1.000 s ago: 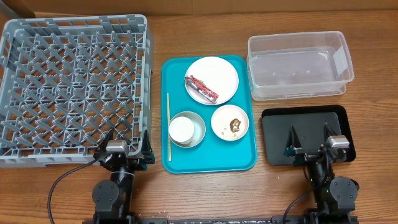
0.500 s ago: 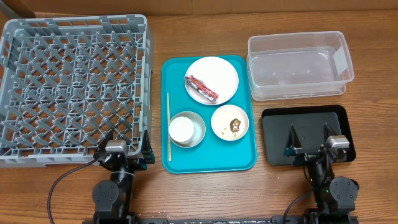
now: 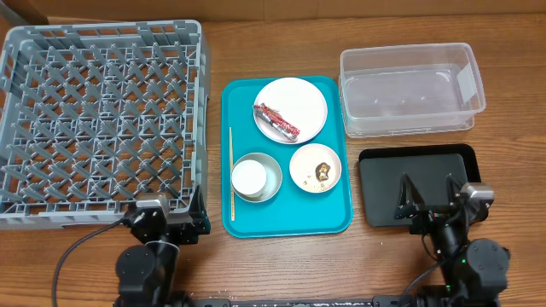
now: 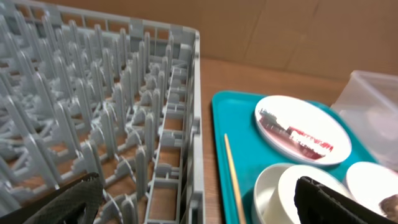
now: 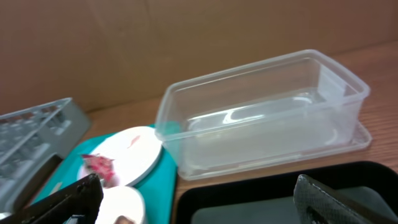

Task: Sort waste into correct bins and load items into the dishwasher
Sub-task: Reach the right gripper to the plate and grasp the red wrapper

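Observation:
A white plate (image 3: 303,98) on a teal tray (image 3: 290,217) holds the red-and-silver wrapper (image 3: 276,121). A white cup (image 3: 249,177) sits inside the grey bowl (image 3: 275,175). The cream bowl (image 3: 305,162) holds a brown lump (image 3: 323,170) and a few grains. No tissue shows. The grey dish rack (image 3: 102,34) stands at the left. The clear tub (image 3: 409,51) and black tray (image 3: 384,183) are at the right. My left gripper (image 3: 171,215) (image 4: 199,202) is open and empty at the rack's near right corner. My right gripper (image 3: 431,200) (image 5: 199,202) is open and empty over the black tray's near edge.
A thin wooden chopstick (image 3: 230,175) lies along the teal tray's left side. The left wrist view shows the rack (image 4: 124,93), plate (image 4: 292,118) and cup (image 4: 292,193). The right wrist view shows the tub (image 5: 267,112), black tray (image 5: 249,199) and plate (image 5: 134,149).
Both arms have shifted slightly, the left a little to the left and toward the front, the right a little to the right. Nothing on the table has moved.

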`<action>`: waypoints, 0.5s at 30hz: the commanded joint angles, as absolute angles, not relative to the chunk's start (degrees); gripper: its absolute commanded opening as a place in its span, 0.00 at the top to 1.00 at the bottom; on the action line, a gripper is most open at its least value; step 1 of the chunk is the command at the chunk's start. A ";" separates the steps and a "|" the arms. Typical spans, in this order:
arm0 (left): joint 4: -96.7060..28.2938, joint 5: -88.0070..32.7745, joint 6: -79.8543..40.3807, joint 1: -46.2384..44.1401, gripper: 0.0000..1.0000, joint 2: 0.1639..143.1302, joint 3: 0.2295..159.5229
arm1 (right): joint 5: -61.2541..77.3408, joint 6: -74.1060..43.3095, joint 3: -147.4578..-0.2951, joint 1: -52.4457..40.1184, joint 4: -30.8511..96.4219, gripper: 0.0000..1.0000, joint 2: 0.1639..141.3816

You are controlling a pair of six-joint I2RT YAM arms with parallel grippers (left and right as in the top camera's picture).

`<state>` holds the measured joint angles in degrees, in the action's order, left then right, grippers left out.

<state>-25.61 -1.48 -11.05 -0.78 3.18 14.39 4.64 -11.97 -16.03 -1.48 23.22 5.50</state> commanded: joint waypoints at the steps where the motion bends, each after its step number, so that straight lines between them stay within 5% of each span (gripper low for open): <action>1: -28.88 -2.87 -11.84 -1.15 0.00 7.51 20.84 | 9.32 -12.86 -22.46 -1.17 25.43 0.00 11.25; 15: -58.89 -3.84 -11.79 -1.15 0.00 41.89 53.58 | 11.49 -8.51 -58.94 -1.15 56.29 0.00 51.57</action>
<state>-55.59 -3.20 -11.09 -0.78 36.73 47.77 11.20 -9.58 -52.66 -1.48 53.12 45.93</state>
